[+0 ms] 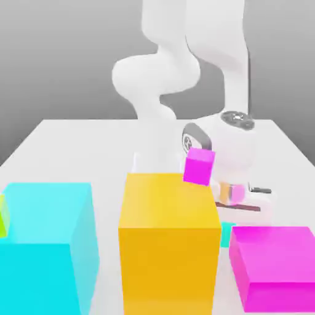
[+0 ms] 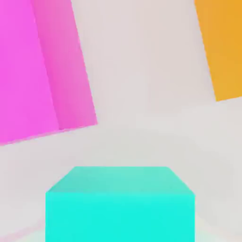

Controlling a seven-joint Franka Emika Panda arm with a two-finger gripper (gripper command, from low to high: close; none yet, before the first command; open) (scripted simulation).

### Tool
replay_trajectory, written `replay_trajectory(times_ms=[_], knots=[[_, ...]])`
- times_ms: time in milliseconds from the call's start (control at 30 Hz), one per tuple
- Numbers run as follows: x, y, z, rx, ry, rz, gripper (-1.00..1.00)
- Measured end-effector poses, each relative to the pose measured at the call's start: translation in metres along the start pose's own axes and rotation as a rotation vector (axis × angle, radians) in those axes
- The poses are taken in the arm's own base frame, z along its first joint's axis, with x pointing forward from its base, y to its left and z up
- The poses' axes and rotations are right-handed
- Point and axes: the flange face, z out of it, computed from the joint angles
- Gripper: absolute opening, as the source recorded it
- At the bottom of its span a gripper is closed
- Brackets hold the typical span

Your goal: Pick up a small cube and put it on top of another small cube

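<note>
- Table (image 1: pixel 61 132): white, holds everything.
- Arm (image 1: pixel 160 74): white, comes down from the far side and bends low behind the orange block, hand end toward the exterior view's right.
- Cyan block (image 1: pixel 46 246): biggest, near corner on the exterior view's left, cut off by the frame edges. A yellow-green sliver (image 1: pixel 3 215) at its left edge; can't tell what it is.
- Orange block (image 1: pixel 169 240): tall, near centre, hides the lower arm.
- Magenta block (image 1: pixel 280 264): low, near right, cut off at the frame edge.
- Small magenta cube (image 1: pixel 199 166): tilted, at the orange block's far top edge; resting there or behind it, can't tell.
- Gripper (image 1: pixel 237 200): low between the orange and magenta blocks, finger end hidden. Can't tell the finger state or any contact.
- Small cube (image 2: pixel 120 208): teal, on the table, close under the hand camera; a sliver shows in the orange–magenta gap.
</note>
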Motion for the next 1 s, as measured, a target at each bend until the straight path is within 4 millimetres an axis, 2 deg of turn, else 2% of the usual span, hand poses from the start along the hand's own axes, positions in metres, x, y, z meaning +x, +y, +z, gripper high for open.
replay_trajectory(times_ms=[200, 433, 533, 600, 767, 800, 1000], knots=[[0.0, -0.004, -0.024, 0.001, -0.008, -0.002, -1.0], [-0.003, 0.001, -0.049, -0.004, 0.002, -0.006, -1.0], [0.009, 0.004, -0.056, -0.026, 0.005, 0.014, -1.0], [0.002, 0.003, -0.063, -0.063, -0.016, -0.021, -1.0], [-0.042, 0.005, -0.089, -0.143, -0.112, -0.176, -1.0], [-0.045, 0.005, -0.095, -0.156, -0.135, -0.204, -1.0], [-0.022, 0.006, -0.136, -0.194, -0.292, -0.344, -1.0]])
